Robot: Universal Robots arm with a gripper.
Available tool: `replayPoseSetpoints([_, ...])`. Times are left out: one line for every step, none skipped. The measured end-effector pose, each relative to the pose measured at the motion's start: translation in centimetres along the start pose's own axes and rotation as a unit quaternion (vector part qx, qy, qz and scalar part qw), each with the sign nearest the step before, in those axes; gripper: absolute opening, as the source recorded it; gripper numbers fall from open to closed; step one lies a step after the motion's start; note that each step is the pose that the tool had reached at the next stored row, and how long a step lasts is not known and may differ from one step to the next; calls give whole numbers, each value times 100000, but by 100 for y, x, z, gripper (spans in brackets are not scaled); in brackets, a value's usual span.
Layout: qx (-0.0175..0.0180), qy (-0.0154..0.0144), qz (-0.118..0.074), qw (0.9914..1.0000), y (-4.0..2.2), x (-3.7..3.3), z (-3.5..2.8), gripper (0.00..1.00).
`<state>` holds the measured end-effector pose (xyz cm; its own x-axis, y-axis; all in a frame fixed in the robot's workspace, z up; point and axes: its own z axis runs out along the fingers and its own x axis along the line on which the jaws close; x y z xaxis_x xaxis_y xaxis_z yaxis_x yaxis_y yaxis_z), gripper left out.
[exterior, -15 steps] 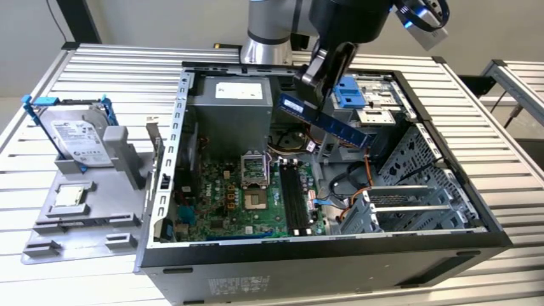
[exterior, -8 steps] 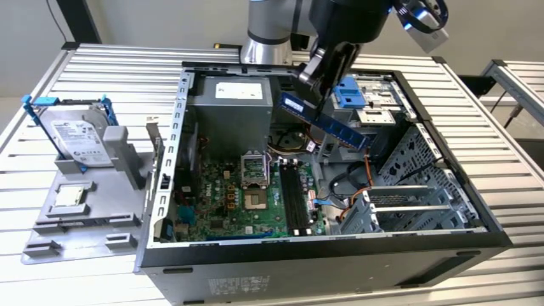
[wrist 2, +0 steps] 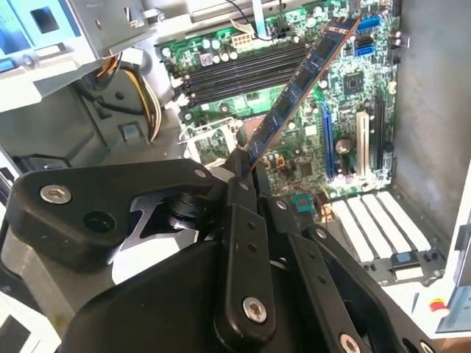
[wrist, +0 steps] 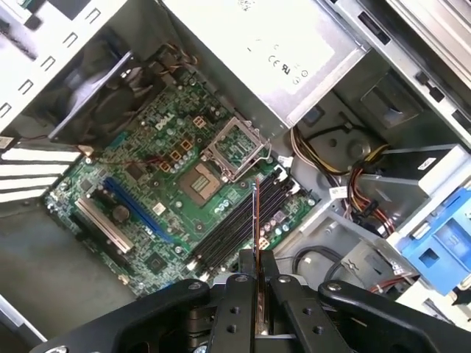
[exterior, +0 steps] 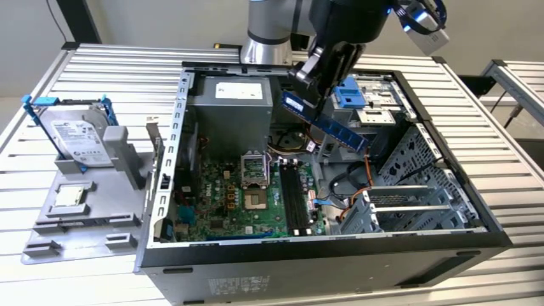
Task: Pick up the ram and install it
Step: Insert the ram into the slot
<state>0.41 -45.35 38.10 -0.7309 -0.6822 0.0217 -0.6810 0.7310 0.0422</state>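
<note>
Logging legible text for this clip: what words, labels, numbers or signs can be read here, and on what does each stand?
Nothing reads surely enough to quote.
power supply: white label, print too small.
hard drive: label, print too small.
case: front sticker, blurred.
motherboard: white maker's mark and tiny markings, left unquoted.
ram, gripped in the claw: its label cannot be read.

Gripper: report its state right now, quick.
Gripper: shut on the ram, holding it by one end in the air over the open computer case.
</note>
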Motion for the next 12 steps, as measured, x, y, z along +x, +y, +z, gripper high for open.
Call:
replayPoseSetpoints([-6,-17,342,99999,0,0,0,0])
replayPoseSetpoints([-15,-29,681,99998,0,0,0,0])
replayPoseSetpoints([-24,-45,1035,99995,0,0,0,0])
replayPoseSetpoints([-30,-58,1348,99991,0,0,0,0])
replayPoseSetpoints([-38,-70,1692,99986,0,0,0,0])
replayPoseSetpoints([-45,-85,2026,99979,0,0,0,0])
replayPoseSetpoints([-52,-101,2361,99972,0,0,0,0])
replayPoseSetpoints([-56,-113,2658,99965,0,0,0,0])
replayPoseSetpoints([-65,-127,2988,99955,0,0,0,0])
replayPoseSetpoints([-73,-140,3319,99945,0,0,0,0])
replayPoseSetpoints([-79,-154,3644,99933,0,0,0,0])
replayPoseSetpoints([-86,-167,3947,99922,0,0,0,0])
